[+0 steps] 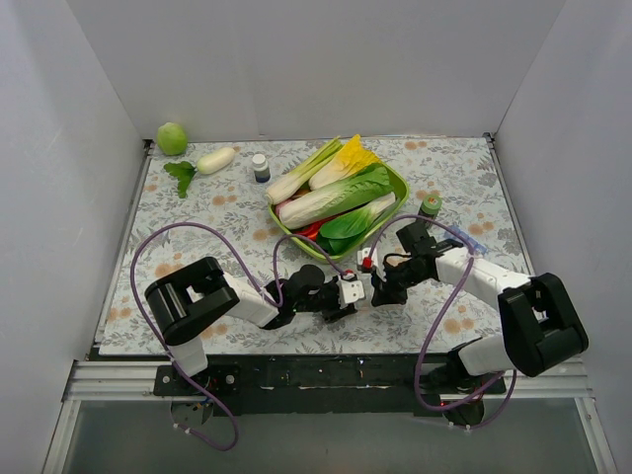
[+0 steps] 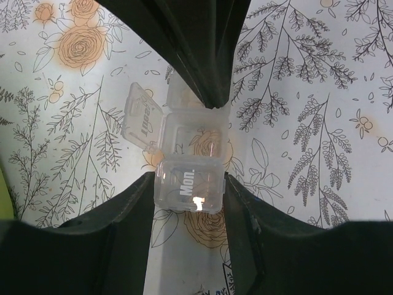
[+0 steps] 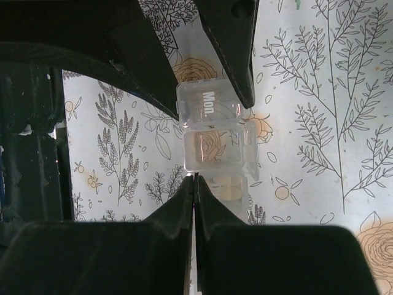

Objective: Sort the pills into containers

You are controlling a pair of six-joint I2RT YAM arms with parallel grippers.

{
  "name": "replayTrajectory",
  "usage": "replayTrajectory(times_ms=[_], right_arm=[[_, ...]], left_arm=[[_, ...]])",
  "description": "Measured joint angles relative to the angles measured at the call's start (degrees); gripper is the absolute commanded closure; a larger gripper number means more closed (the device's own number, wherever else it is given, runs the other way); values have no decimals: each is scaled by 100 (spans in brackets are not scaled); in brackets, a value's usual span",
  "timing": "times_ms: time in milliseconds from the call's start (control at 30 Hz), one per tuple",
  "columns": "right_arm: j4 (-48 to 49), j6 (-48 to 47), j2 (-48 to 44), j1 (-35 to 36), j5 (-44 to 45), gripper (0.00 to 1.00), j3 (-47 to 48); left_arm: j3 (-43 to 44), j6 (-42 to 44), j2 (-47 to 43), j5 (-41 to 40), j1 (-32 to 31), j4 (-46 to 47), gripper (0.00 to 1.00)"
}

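Top cam overhead from behind; both wrist cams close-up on containers (image 2: pixel 190 178).

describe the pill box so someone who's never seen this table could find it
Find the green tray of leafy vegetables mid-table. Just in front of it, toward the robot, the left gripper holds the clear pill organizer strip. It is colourless, marked "Mon.", with one lid flipped open, unlike the green bottle beside the tray.

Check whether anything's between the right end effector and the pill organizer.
Nothing visible. The right end effector, shut, has its tips at the open compartment of the pill organizer; the left end effector grips the Mon. end.
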Motion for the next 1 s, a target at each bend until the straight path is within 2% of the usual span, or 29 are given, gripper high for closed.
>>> replayTrajectory(times_ms=[467, 600, 700, 767, 867, 1000], right_arm=[[-625, -17, -723, -2, 138, 95, 651], [-498, 28, -570, 0, 166, 96, 396], [-323, 153, -74, 0, 341, 97, 83], [-339, 328, 166, -13, 63, 97, 111], [-280, 385, 459, 33, 407, 97, 103], [-345, 380, 389, 17, 516, 96, 85]], left_arm=[[0, -50, 0, -188, -44, 11, 96], [0, -76, 0, -201, -44, 11, 96], [0, -94, 0, -212, -44, 13, 97], [0, -81, 0, -219, -46, 17, 97], [2, -120, 7, -334, -52, 37, 97], [2, -146, 7, -374, -63, 44, 97]])
